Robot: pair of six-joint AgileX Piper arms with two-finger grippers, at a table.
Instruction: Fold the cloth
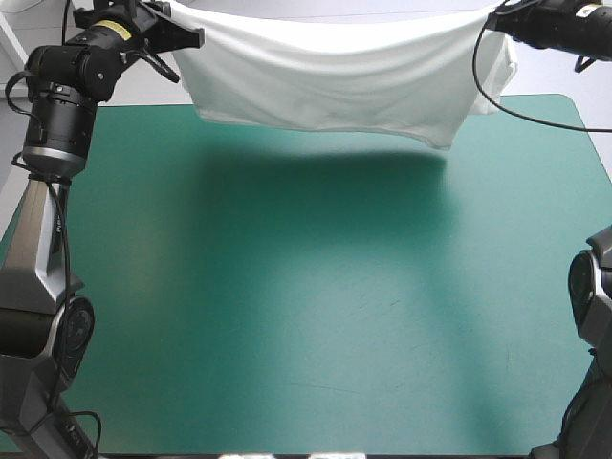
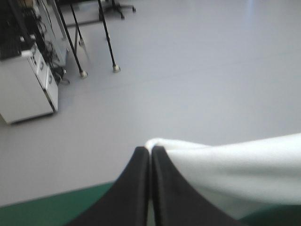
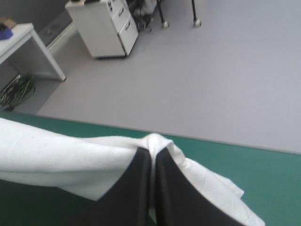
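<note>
**Fig.** T-shirt (image 1: 335,81) held up btwn two arms, seen from the near side of the tabletop (image 1: 287,316).

**Material/shape.** Thin white fabric, soft and matte. It hangs as one wide sheet w/ shallow folds sagging across from grip to grip. The upper edge is drawn fairly taut and dips a little mid-span. The lower hem hangs free and drops lowest toward the right end effector (image 1: 497,21), where a corner droops.

**Grips.** On the left end effector (image 1: 174,29), the black fin-shaped fingers (image 2: 138,188) are pressed into one pointed arch. A small bunch of fabric is pinched at the tip, and the sheet runs off to one side, toward the other arm. The right end effector is likewise clamped on a pucker of fabric. The main sheet leaves it on one side, and a looser, creased flap lies beside and below it on the other.

**Edges/room.** The shirt hangs at the tabletop's far edge, raised off the teal-green cover. The cover is smooth, faintly scuffed, w/ rounded far corners. A soft dark shadow (image 1: 316,167) lies under the hem, apart from it. A wide stretch of cover runs from that shadow to the near edge.

**Hidden/unclear.**
- Top of the shirt and both grips are partly cut off in the high view.
- Neckline and sleeves can't be told apart.
- The fabric actually caught btwn the fingers is hidden.
- In both wrist views the cloth runs out of sight w/o a visible end.
</note>
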